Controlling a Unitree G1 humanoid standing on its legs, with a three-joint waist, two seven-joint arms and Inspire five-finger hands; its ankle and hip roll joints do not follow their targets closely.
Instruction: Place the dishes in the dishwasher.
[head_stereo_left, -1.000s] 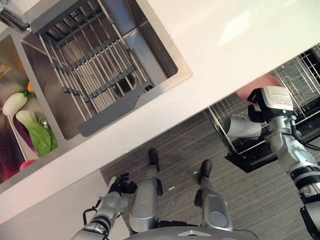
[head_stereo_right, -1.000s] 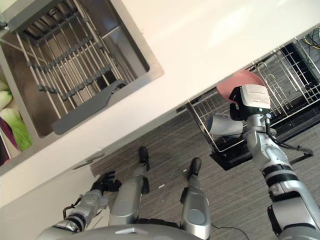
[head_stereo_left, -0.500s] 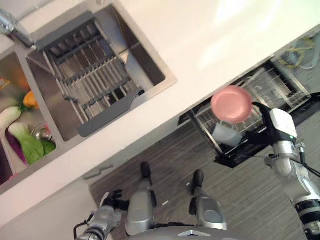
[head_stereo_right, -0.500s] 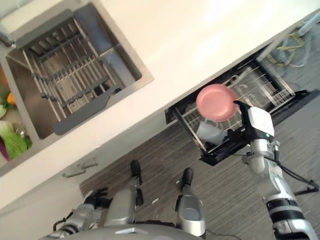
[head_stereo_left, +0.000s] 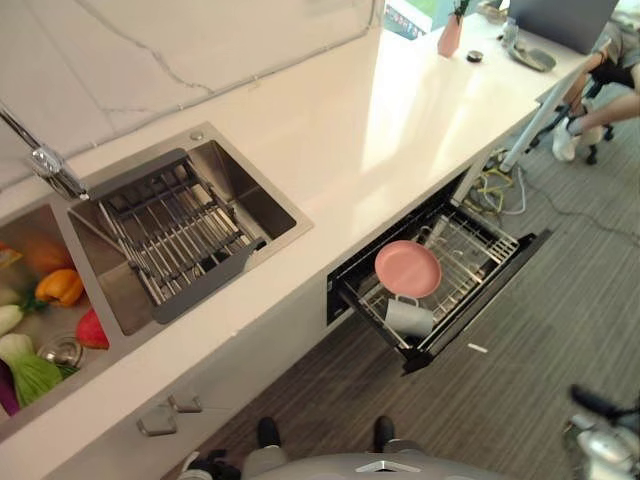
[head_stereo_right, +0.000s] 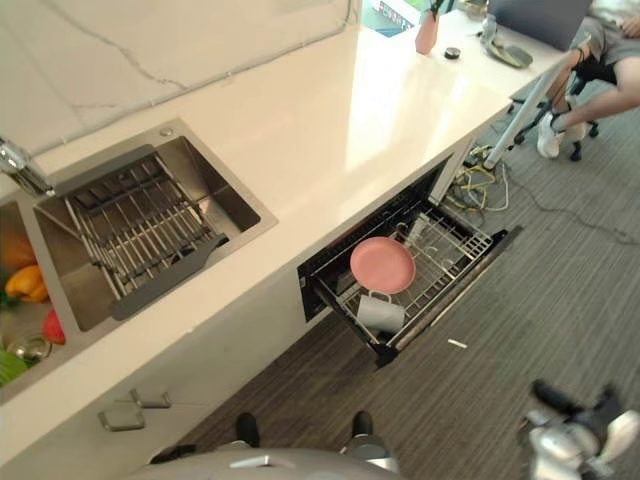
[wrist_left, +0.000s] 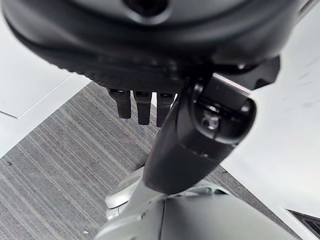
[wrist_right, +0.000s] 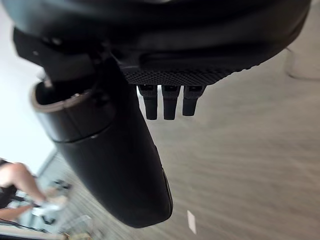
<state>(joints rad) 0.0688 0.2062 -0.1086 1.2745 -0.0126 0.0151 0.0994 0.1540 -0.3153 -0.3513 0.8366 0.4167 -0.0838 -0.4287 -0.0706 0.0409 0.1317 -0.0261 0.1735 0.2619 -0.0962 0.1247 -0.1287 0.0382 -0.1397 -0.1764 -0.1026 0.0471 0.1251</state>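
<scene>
The pink plate (head_stereo_left: 407, 269) lies in the pulled-out dishwasher rack (head_stereo_left: 480, 262), a grey mug (head_stereo_left: 407, 317) just beside it. My right hand (wrist_right: 165, 75) hangs high over the floor (head_stereo_left: 560, 290), fingers straight, empty. My left hand (wrist_left: 145, 80) is likewise relaxed. Vegetables (head_stereo_left: 40, 330) sit in the sink (head_stereo_left: 215, 180) set into the white surface (head_stereo_left: 370, 110); a person (head_stereo_left: 610, 90) sits beyond.

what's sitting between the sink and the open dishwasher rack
Bare white countertop lies between the sink and the dishwasher rack, shown in the left eye view.
</scene>
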